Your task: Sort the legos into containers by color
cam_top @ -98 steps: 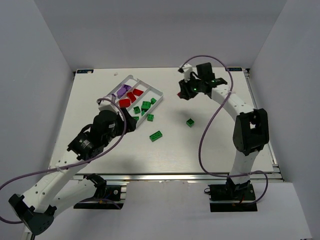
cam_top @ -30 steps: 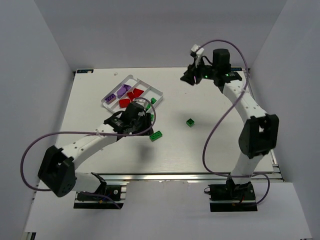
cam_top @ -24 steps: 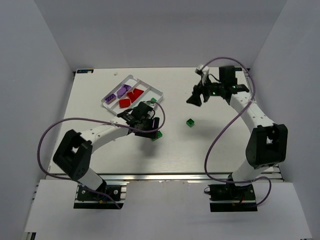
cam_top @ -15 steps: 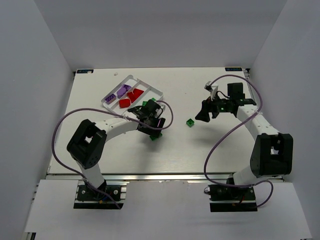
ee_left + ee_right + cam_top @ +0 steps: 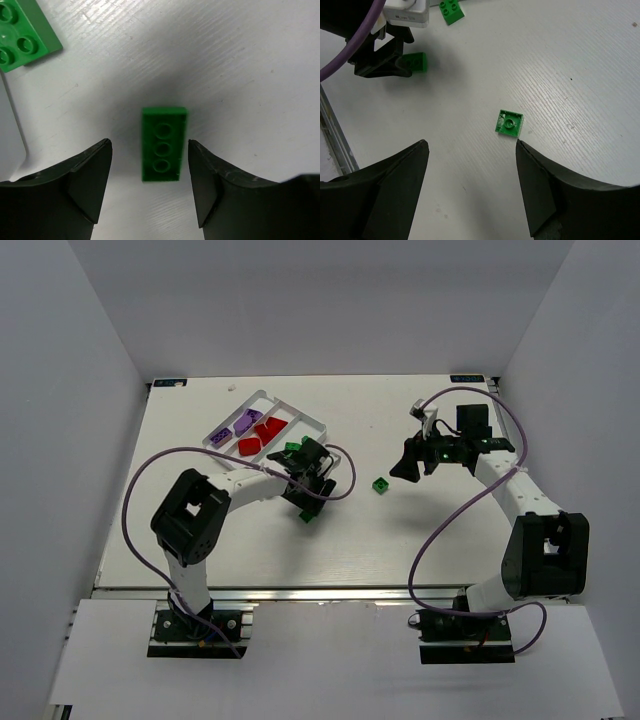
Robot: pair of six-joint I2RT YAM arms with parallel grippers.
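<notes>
Left wrist view: the left gripper [image 5: 149, 146], jaws spread wide, hangs over a green rectangular plastic brick [image 5: 164, 144] that lies upside down on the white table [image 5: 240, 60] between the two fingers. On the right wrist camera, the right gripper [image 5: 470, 146], equally wide and empty, frames a small green square brick [image 5: 509, 123], upside down, just ahead of its fingertips. Both bricks lie outside the white three-compartment plastic tray [image 5: 300, 409].
</notes>
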